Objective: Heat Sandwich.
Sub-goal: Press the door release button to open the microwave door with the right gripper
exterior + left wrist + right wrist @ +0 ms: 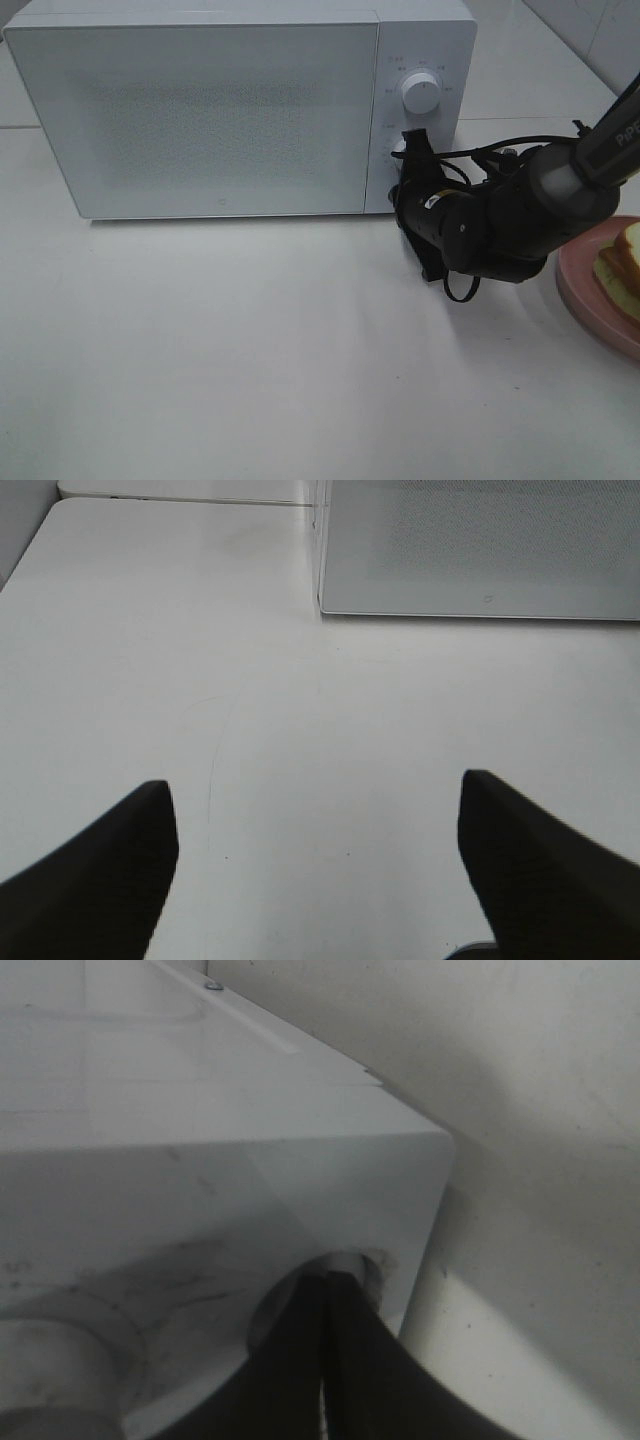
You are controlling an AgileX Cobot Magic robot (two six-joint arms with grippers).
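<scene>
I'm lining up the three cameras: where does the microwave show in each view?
Exterior high: the microwave fills the upper left and middle.
Left wrist: one front corner of it shows, beyond the open left gripper.
Right wrist: its control panel, close up, just ahead of the right gripper.
Shared landmark: the white table.

The right arm point(520, 205) comes in from the right edge of the high view and reaches left to just right of centre, wrist bent, black cables point(470, 155) looped over it. The right pincer point(410, 150) points toward the top of the frame. In its wrist view, the right pincer point(328, 1285) has its dark fingers pressed together with only a thin slit between them. The left pincer point(315, 780) shows only in its own view, its fingers point(110, 870) spread wide in the lower corners.
</scene>
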